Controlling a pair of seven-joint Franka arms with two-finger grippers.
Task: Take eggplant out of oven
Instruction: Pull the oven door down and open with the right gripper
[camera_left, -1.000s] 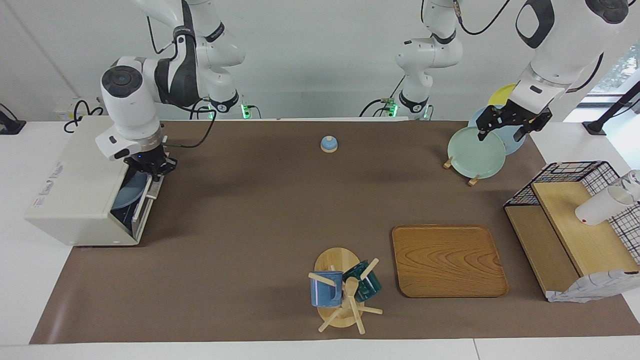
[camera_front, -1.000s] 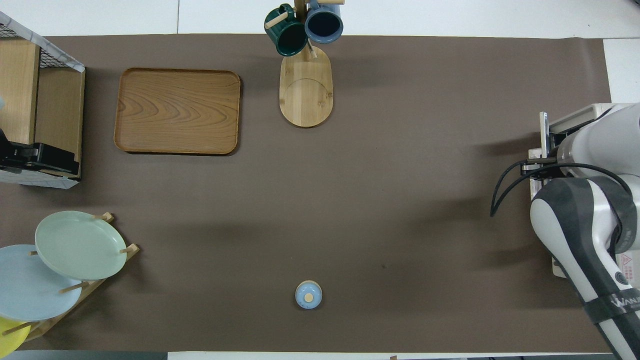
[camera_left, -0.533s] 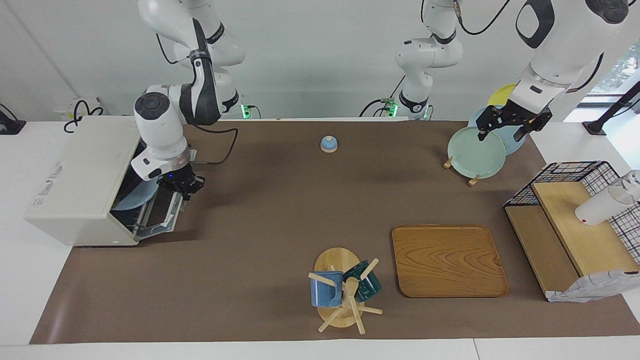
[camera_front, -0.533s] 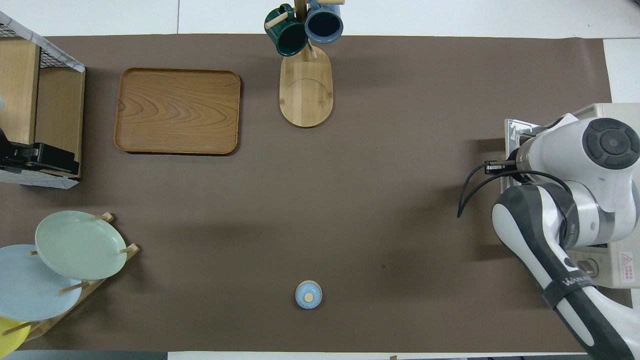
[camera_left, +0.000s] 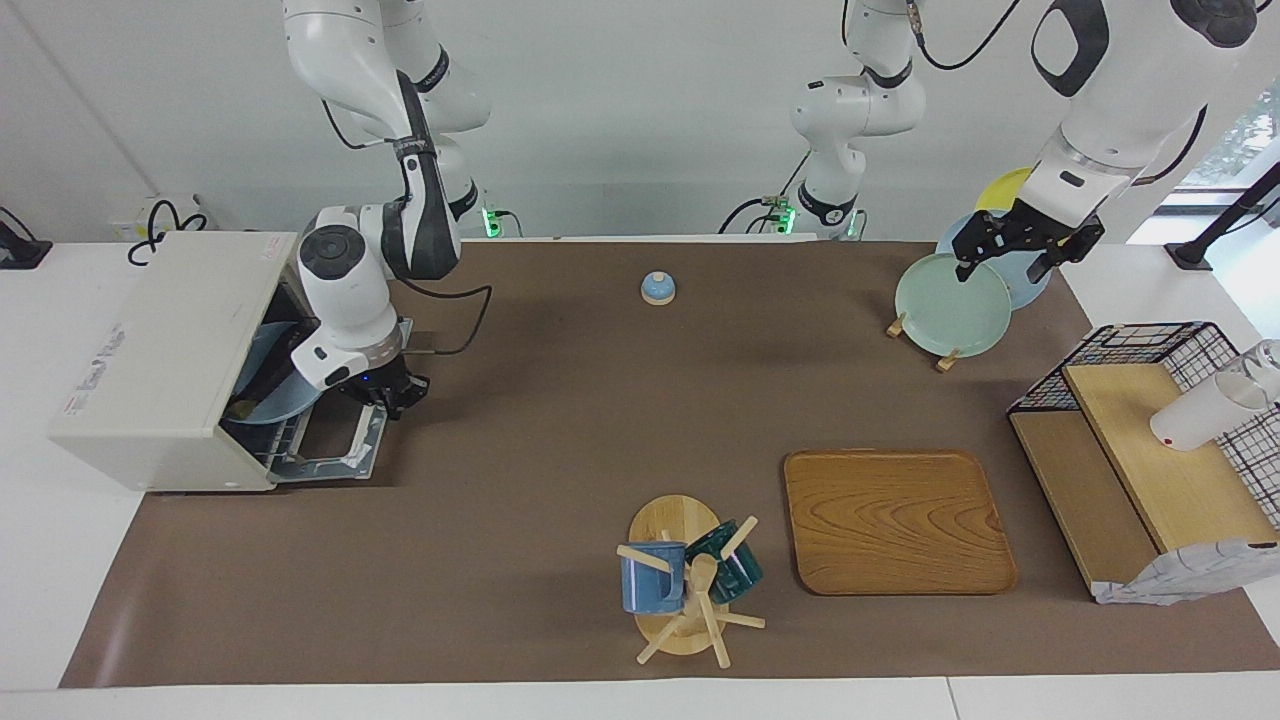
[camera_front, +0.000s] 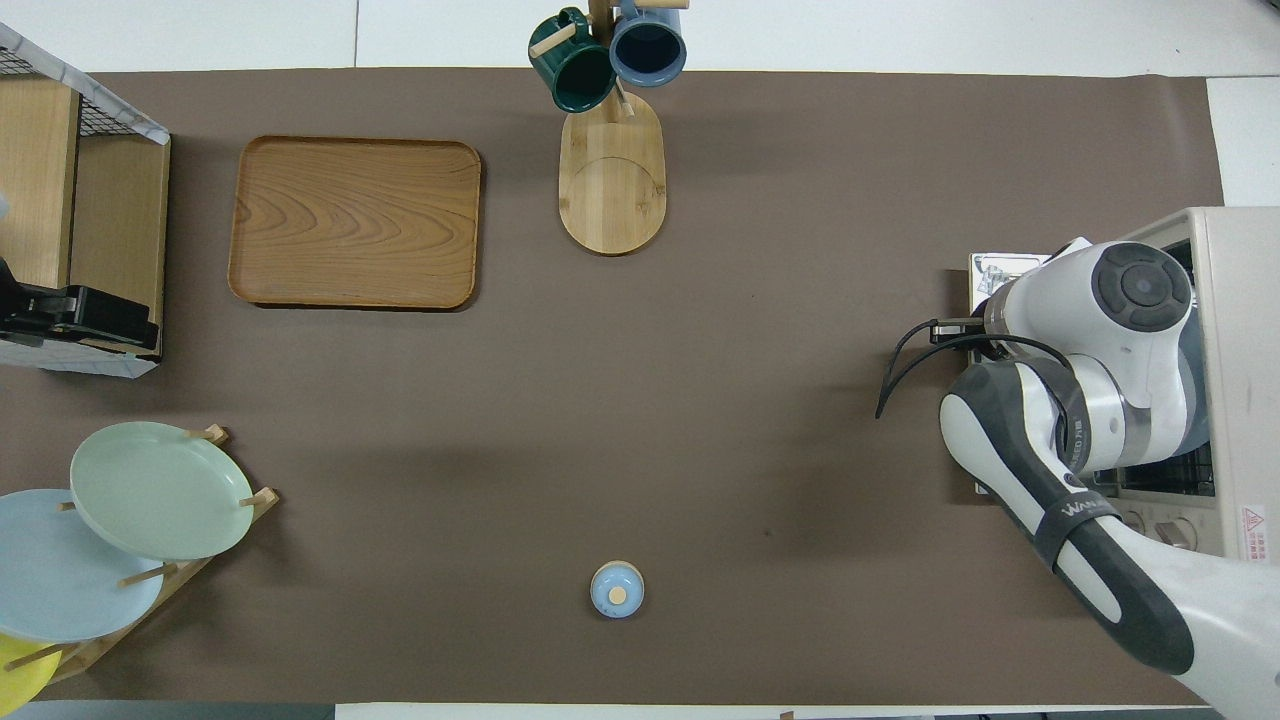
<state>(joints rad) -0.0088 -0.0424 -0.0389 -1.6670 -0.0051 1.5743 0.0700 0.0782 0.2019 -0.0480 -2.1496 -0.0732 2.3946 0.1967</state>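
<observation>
The table (camera_left: 520, 480) bears a brown mat. By the right gripper (camera_left: 385, 392) sits the oven (camera_left: 150, 370); well apart lie a wooden tray (camera_left: 895, 520) and mug stand (camera_left: 675, 560).

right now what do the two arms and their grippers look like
Both arms are glossy white with dark grey joint bands and round dark caps. The right gripper and left gripper are black. A black cable loops beside the right wrist, whose forearm carries white lettering.

Bright, even overhead light; soft shadows under arms on brown mat (camera_left: 560, 420); both views sharp.

White wall (camera_left: 620, 120) — (plain) — white table (camera_left: 40, 560)
</observation>
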